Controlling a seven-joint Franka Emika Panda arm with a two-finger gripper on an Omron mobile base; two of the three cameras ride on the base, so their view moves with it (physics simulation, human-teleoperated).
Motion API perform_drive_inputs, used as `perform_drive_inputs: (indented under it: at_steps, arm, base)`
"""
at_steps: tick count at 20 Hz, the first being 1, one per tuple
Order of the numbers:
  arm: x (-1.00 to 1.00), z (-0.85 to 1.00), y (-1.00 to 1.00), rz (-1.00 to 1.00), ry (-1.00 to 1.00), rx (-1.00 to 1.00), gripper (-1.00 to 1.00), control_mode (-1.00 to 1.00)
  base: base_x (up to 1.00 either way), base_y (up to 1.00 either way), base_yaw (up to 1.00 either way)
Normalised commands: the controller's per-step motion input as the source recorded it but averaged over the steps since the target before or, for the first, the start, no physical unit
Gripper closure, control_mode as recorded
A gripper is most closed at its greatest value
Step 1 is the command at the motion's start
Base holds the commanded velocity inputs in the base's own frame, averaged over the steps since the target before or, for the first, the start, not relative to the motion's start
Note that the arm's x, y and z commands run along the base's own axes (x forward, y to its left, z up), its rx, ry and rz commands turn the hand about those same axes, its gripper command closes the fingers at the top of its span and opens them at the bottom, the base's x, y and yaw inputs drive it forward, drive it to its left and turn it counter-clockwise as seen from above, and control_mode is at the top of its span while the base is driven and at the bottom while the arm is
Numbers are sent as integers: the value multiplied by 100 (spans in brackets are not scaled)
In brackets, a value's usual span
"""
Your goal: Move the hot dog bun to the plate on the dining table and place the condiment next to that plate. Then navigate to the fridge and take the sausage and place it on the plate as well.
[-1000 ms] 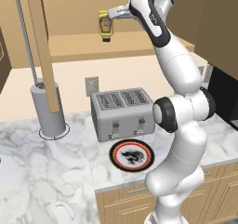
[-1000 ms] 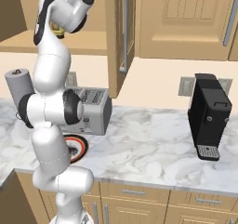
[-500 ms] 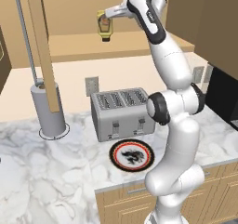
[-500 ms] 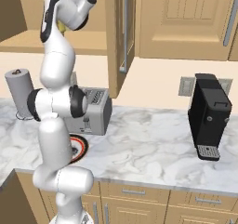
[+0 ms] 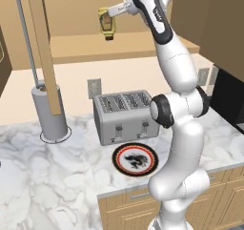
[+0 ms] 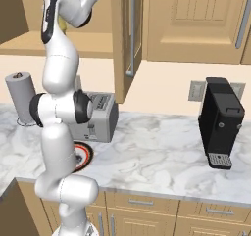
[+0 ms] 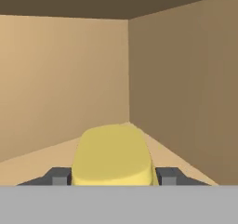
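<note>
Sitting between the end effector (image 7: pixel 113 175) fingers, the condiment (image 7: pixel 113 155).

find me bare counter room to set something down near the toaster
Free marble counter lies between the toaster and the coffee machine. More lies in front of the paper towel roll. It is crowded where the patterned plate sits before the toaster by the arm.

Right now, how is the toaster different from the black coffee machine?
The toaster is silver-grey, low and wide, with slots on top; the coffee machine is black, tall and narrow. The toaster sits close behind the robot arm, by the patterned plate; the coffee machine stands far off to the right. Both stand on the marble counter near wall outlets.
</note>
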Motion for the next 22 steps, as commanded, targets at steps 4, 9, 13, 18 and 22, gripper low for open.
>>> perform_drive_inputs:
  at_steps: [4, 9, 13, 18, 22]
  arm:
    - [-100, -8, 0, 0, -19, 0, 100, -100]
    - [-100, -46, 6, -2, -8, 5, 100, -100]
    - [-100, -63, 15, -6, 0, 18, 100, -100]
    - [-100, -11, 10, -8, -4, 15, 100, -100]
    - [-100, 39, 0, -10, -3, 11, 100, -100]
  base:
    - [0, 0, 0]
    - [0, 0, 0]
    - [0, 0, 0]
    - [0, 0, 0]
    - [0, 0, 0]
